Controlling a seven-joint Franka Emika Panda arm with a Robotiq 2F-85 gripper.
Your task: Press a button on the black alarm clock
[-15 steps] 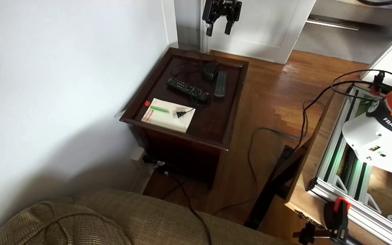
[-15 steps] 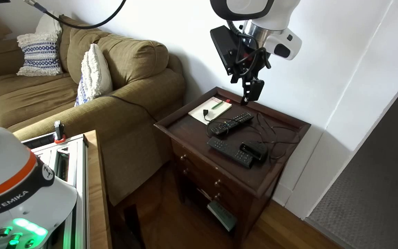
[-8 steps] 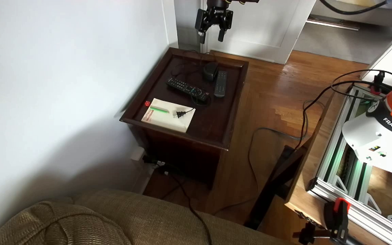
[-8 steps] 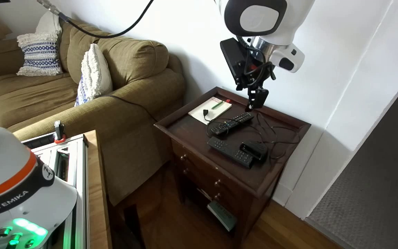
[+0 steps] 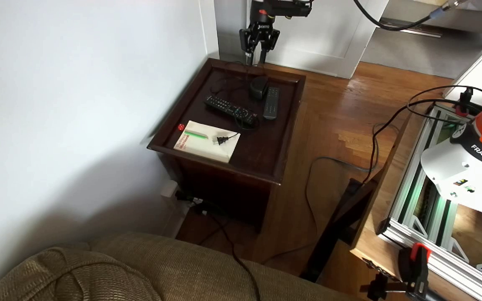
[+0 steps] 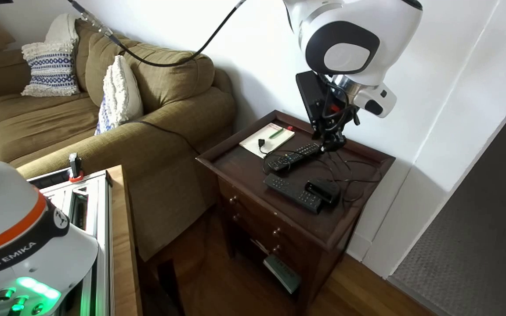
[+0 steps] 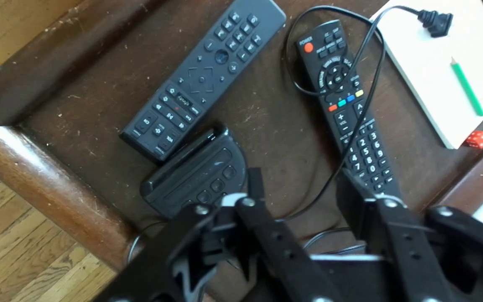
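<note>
The black alarm clock (image 5: 259, 88) sits on the dark wooden side table, and shows in an exterior view (image 6: 324, 190) beside a flat remote. In the wrist view the clock (image 7: 195, 172) shows its top with a long bar and a row of round buttons; my finger covers its lower right part. My gripper (image 5: 255, 63) is above the table. In the wrist view the gripper (image 7: 300, 174) has its fingers apart, with nothing between them except the table and a cord far below. The left fingertip (image 7: 255, 178) appears just right of the clock, apart from it.
A grey remote (image 7: 208, 75) lies against the clock's front. A longer remote (image 7: 346, 109) with a looped cord lies farther off. A white book (image 5: 207, 146) holds a green pencil and plug. A red die (image 5: 181, 127) is beside it. The table has a raised rim (image 6: 358, 149) near the wall.
My gripper has come down toward the table and shifted toward the wall side in an exterior view. Its fingers have drawn closer together, though still apart. The clock and remotes have not moved.
</note>
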